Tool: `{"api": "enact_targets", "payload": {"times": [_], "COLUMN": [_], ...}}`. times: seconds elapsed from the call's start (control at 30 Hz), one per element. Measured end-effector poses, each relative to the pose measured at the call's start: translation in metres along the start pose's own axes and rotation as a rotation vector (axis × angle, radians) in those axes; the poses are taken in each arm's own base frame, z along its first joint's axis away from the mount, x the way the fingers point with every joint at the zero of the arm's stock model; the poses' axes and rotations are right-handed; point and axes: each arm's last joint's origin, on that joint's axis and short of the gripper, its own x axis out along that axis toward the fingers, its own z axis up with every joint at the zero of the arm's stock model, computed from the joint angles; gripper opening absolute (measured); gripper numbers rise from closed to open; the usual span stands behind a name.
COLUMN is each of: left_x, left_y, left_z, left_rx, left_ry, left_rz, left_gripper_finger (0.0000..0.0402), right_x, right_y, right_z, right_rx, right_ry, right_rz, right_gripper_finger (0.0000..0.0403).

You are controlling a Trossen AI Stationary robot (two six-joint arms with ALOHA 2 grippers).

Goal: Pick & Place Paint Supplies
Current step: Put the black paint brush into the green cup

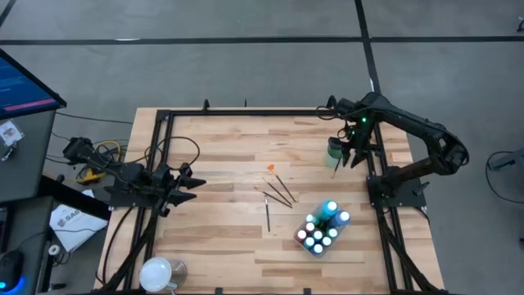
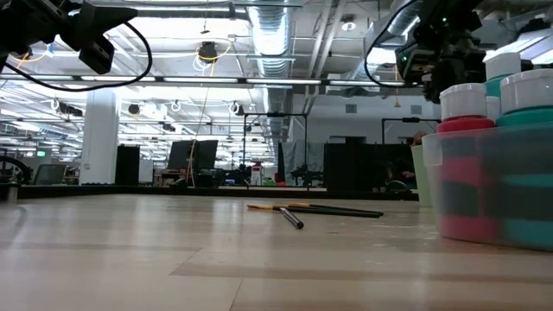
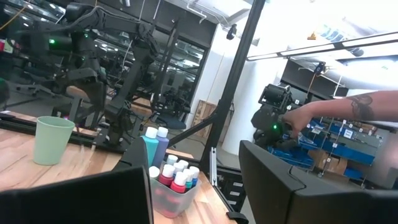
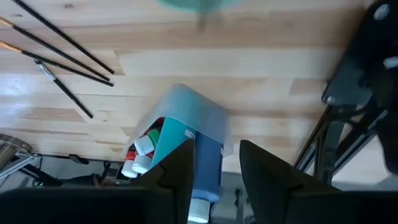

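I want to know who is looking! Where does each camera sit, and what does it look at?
High view: above the table, looking straight down; both arms show, the right pincer beside the pale green cup.
Low view: at table-top height, looking across the wood; brushes lie ahead, an arm shows high up.
Left wrist view: on the left arm, facing the far arm; its own dark fingers show.
Right wrist view: on the right arm, looking down past its own fingers.
All four share the tub of paint bottles.

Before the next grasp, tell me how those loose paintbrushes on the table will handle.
The paintbrushes look thin and stiff, probably very light. Lying flat on the wooden table, they may roll or skid when nudged. Being so low, they leave little to pinch.
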Motion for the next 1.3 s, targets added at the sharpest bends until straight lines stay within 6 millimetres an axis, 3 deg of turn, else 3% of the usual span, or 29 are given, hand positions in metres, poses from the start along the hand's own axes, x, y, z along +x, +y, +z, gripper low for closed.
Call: {"api": "enact_targets", "payload": {"times": [0.23, 0.33, 0.43, 0.6, 0.77, 0.93, 1.1, 1.3], "left_x": [0.000, 0.000, 0.000, 0.000, 0.000, 0.000, 0.000, 0.000], "left_y": [0.000, 0.000, 0.000, 0.000, 0.000, 0.000, 0.000, 0.000], "left_z": [0.000, 0.000, 0.000, 0.000, 0.000, 0.000, 0.000, 0.000], "left_rx": [0.000, -0.001, -0.001, -0.001, -0.001, -0.001, -0.001, -0.001], "left_ry": [-0.001, -0.002, -0.003, -0.003, -0.003, -0.003, -0.003, -0.004], "left_rz": [0.000, -0.001, -0.001, -0.001, -0.001, -0.001, -0.001, -0.001], "left_gripper_finger": [0.0132, 0.0132, 0.0132, 0.0132, 0.0132, 0.0132, 0.0132, 0.0132], "right_x": [-0.011, -0.002, 0.010, 0.025, 0.032, 0.056, 0.080, 0.085], "right_y": [0.007, 0.011, 0.013, 0.019, 0.018, 0.008, -0.004, -0.012], "right_z": [-0.017, -0.036, -0.054, -0.068, -0.065, -0.060, -0.053, -0.041], "right_rx": [-0.100, -0.173, -0.355, -0.567, -0.372, -0.239, -0.170, -0.132], "right_ry": [-0.211, -0.291, -0.304, -0.328, -0.450, -0.419, -0.381, -0.384], "right_rz": [-0.115, -0.195, -0.270, -0.388, -0.413, -0.376, -0.424, -0.446], "right_gripper_finger": [0.0129, 0.0130, 0.0137, 0.0164, 0.0202, 0.0226, 0.0222, 0.0198]}}
